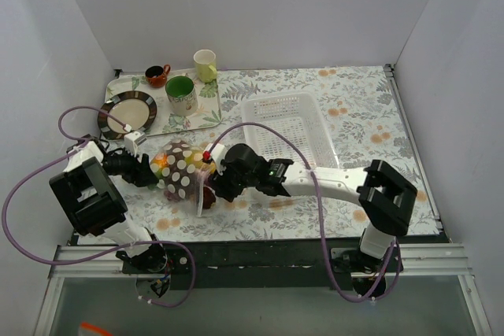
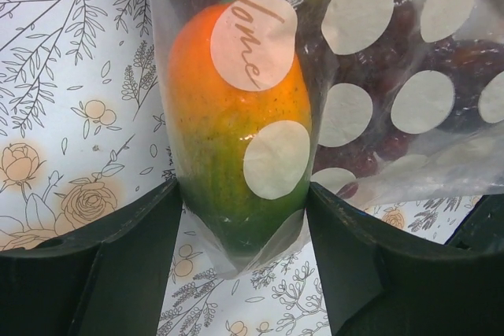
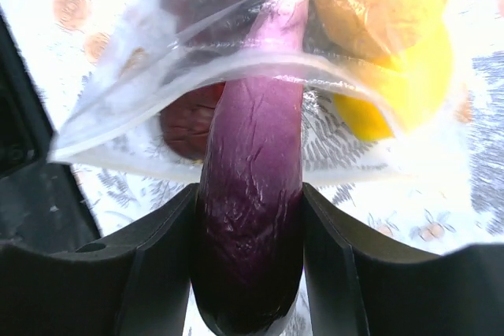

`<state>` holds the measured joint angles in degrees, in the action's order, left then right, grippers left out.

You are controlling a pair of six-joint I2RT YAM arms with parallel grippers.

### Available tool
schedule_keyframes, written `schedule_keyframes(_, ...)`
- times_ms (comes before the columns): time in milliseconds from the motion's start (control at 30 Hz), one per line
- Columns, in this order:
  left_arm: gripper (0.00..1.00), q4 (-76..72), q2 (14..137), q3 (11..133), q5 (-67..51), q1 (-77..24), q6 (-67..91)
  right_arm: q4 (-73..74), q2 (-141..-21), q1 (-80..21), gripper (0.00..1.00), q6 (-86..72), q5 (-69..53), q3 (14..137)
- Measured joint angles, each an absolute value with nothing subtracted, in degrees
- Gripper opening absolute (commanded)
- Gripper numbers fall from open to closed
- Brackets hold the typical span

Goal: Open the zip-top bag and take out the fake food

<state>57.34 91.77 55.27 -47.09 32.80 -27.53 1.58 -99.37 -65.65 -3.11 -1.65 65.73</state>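
Observation:
The clear polka-dot zip-top bag (image 1: pixel 183 169) lies on the table between my two grippers, its open mouth (image 3: pixel 197 76) facing right. My left gripper (image 1: pixel 148 169) is part open around the bag's closed end, with an orange-and-green fruit (image 2: pixel 228 123) inside. My right gripper (image 1: pixel 216 182) is shut on a dark purple eggplant (image 3: pixel 252 226) that sticks halfway out of the bag's mouth. A yellow lemon (image 3: pixel 394 68) and a dark red fruit (image 3: pixel 185 120) lie inside the mouth. Dark purple grapes (image 2: pixel 441 53) show through the bag.
A white perforated basket (image 1: pixel 285 125) stands just behind my right arm. At the back left a tray (image 1: pixel 209 116) holds a striped plate (image 1: pixel 126 114), a green-lined mug (image 1: pixel 182 95), a yellow cup (image 1: pixel 205 64) and a small red cup (image 1: pixel 157 75).

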Motion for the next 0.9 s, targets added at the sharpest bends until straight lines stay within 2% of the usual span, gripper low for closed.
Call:
schedule_keyframes(300,0.64,57.4,91.8,55.2,-47.2,32.8,-27.7,9.9,-83.6,-63.0,0.01,-1.5,7.9,62.0)
schedule_keyframes(400,0.68,57.8,91.7,55.2,-47.6,32.8,-28.0,11.3,-82.1,-56.8,0.01,-1.5,12.2,61.9)
schedule_keyframes(500,0.70,59.4,91.7,55.4,-49.2,32.8,-28.3,11.7,-82.3,-48.2,0.08,-2.0,17.1,61.7)
schedule_keyframes(533,0.70,60.4,91.7,55.7,-49.8,32.8,-28.4,12.1,-82.8,-45.5,0.26,-2.3,19.0,61.7)
schedule_keyframes(633,0.70,63.8,91.4,58.2,-52.4,32.7,-28.8,13.6,-86.1,-43.1,0.59,-2.5,22.7,62.4)
schedule_keyframes(700,0.67,65.7,90.8,59.9,-54.3,32.1,-29.1,15.9,-89.5,-43.5,0.71,-2.9,24.1,64.1)
schedule_keyframes(733,0.65,66.5,90.4,60.5,-55.2,31.7,-29.2,16.9,-91.0,-43.8,0.81,-3.2,24.4,64.9)
schedule_keyframes(800,0.60,67.4,89.3,60.8,-56.5,30.6,-29.1,18.2,-92.4,-44.8,0.86,-3.7,25.2,65.7)
schedule_keyframes(900,0.33,68.6,88.7,60.8,-57.6,29.4,-29.0,19.3,-91.8,-47.6,0.86,-3.1,27.4,66.5)
